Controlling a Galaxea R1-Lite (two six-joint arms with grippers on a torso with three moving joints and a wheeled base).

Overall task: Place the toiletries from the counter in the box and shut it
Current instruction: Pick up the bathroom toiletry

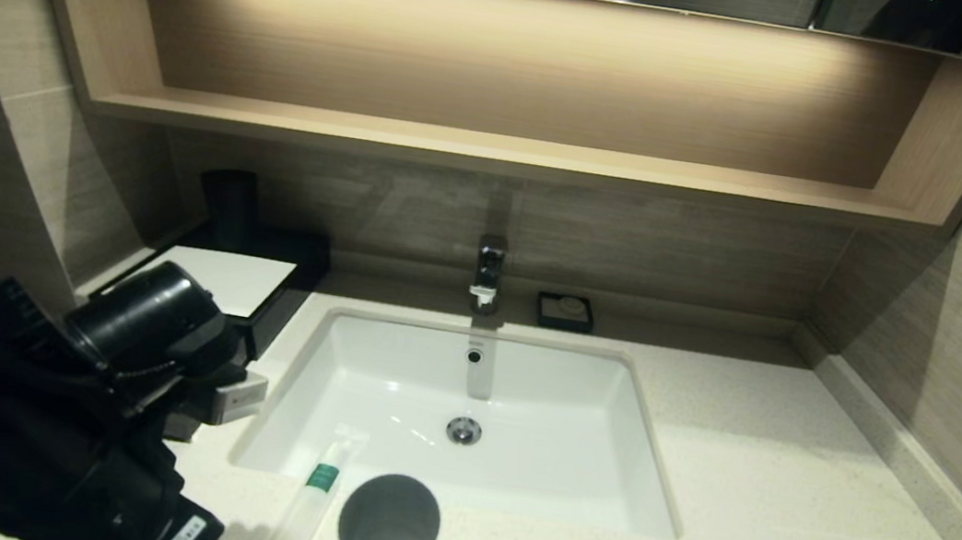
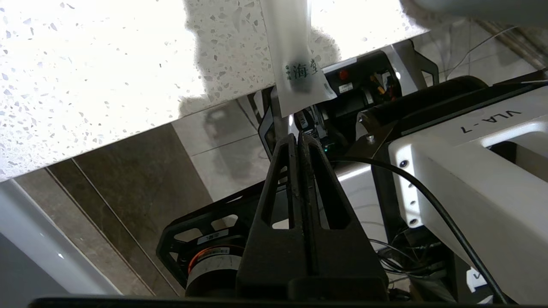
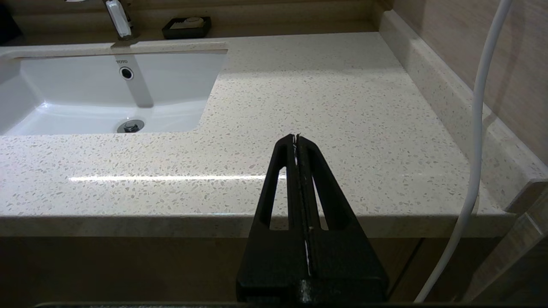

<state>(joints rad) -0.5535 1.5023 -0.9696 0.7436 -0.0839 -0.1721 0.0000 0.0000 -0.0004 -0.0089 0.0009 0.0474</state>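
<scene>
One of the toiletries, a slim clear-white packet with a green band, lies on the counter between the sink's front rim and the counter's front edge. In the left wrist view its printed end sticks out past the counter edge. My left gripper is shut and empty, its tips just short of that end. The black box with a white top panel stands at the back left; my left arm hides its front. My right gripper is shut and empty, low before the counter's right front edge.
A grey cup stands right beside the packet at the front edge. The white sink basin, the tap and a small black soap dish lie behind. A dark cylinder stands behind the box. Walls close in on both sides.
</scene>
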